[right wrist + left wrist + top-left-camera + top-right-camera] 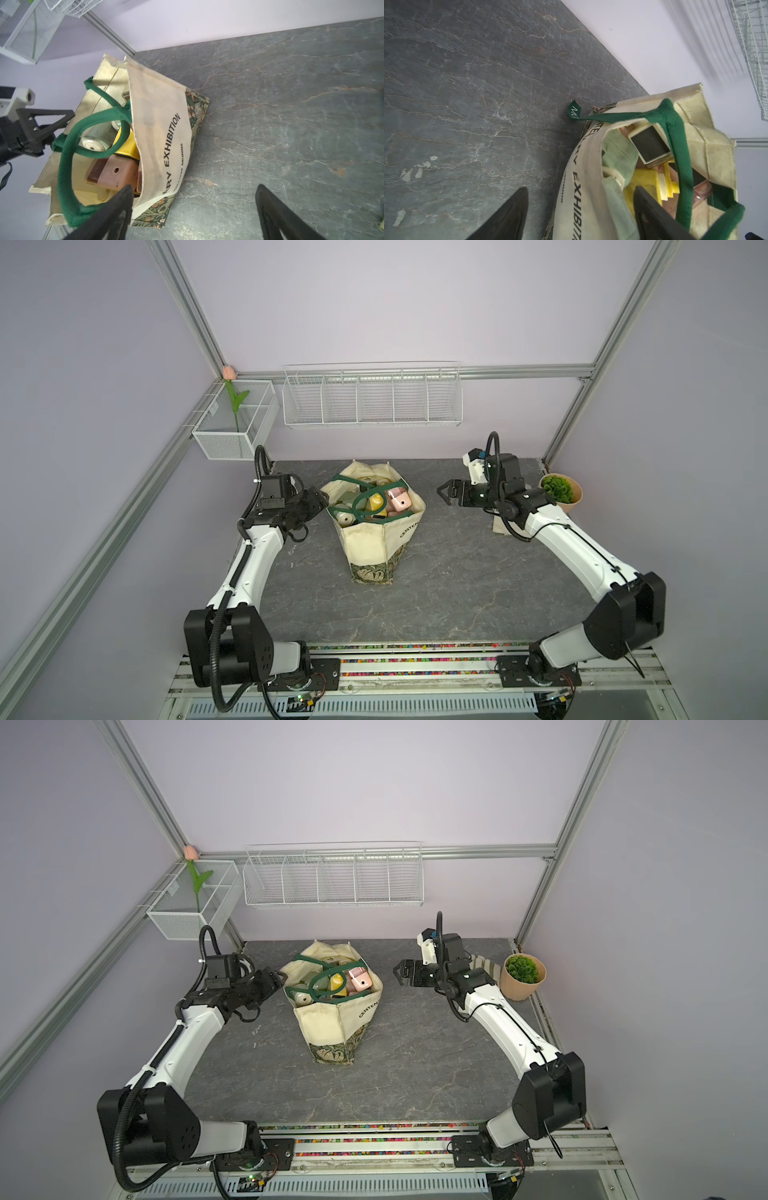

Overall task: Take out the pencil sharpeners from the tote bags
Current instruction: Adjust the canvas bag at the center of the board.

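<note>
Tote bag (368, 543), one, cream with two dark green handles (353, 480), upright mid-counter (436, 597) in both top views, mouth open. The pencil sharpeners (384, 506) lie inside it: one pink sharpener (400, 499) and one yellow sharpener (376, 502) on top, pale green sharpeners (348, 501) beside them, number unclear. Left claw (321, 501) meets the bag's rim; right claw (443, 492), fingers spread and empty, hangs well apart from the bag.

Left wrist view: left claw (580, 189) open, one finger over bare counter, the other over the bag's mouth, the cloth wall between them ungripped. At least four sharpeners show: one cream sharpener (650, 147), dark-windowed; one pale green; one yellow; one pink.

Right wrist view: right claw (194, 187) open, holding nothing, beside the bag's lettered face. Three sharpeners show: one pink, one yellow, one pale sharpener (93, 143) with a round end.
</note>
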You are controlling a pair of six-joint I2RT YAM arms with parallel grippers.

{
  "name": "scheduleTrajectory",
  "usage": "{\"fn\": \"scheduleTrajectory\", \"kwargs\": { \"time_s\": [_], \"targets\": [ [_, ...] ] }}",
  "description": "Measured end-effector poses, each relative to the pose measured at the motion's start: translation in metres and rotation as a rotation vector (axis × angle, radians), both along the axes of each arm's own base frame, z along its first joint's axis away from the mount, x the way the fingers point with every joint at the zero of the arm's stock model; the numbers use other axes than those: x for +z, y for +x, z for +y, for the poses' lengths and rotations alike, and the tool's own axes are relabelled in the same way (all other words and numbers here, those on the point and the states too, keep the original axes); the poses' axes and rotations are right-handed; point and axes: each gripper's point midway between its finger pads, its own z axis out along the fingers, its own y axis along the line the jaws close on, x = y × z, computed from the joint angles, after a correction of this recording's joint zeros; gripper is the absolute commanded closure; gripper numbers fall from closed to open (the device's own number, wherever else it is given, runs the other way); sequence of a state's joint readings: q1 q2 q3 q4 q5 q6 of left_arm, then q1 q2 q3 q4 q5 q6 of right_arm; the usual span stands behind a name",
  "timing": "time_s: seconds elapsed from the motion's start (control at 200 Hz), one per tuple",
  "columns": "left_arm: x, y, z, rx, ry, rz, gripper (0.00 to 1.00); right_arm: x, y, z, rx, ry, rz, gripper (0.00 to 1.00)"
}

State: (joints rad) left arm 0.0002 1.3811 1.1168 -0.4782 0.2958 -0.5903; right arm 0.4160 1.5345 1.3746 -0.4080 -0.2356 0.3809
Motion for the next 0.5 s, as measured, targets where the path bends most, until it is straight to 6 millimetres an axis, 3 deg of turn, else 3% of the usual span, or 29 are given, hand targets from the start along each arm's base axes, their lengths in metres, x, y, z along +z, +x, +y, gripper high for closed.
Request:
{"fn": "scheduleTrajectory", "kwargs": {
  "time_s": [0.135,0.24,0.345,0.435,0.5],
  "targets": [
    [-0.017,0.003,-0.003,-0.011,-0.007,0.045,0.33,-0.013,0.001,0.026,0.056,-0.028,0.033,0.11],
    [-0.022,0.007,-0.007,-0.028,-0.002,0.057,0.53,-0.026,-0.001,0.041,0.09,-0.053,0.066,0.13],
    [-0.02,0.009,-0.011,-0.042,-0.002,0.053,0.79,-0.04,-0.003,0.053,0.118,-0.081,0.094,0.18],
    [-0.019,0.01,-0.013,-0.052,0.002,0.049,1.0,-0.051,-0.007,0.059,0.134,-0.106,0.114,0.37],
    [-0.018,0.011,-0.015,-0.064,0.004,0.05,1.0,-0.055,-0.007,0.064,0.145,-0.112,0.121,0.51]
  ]
}}
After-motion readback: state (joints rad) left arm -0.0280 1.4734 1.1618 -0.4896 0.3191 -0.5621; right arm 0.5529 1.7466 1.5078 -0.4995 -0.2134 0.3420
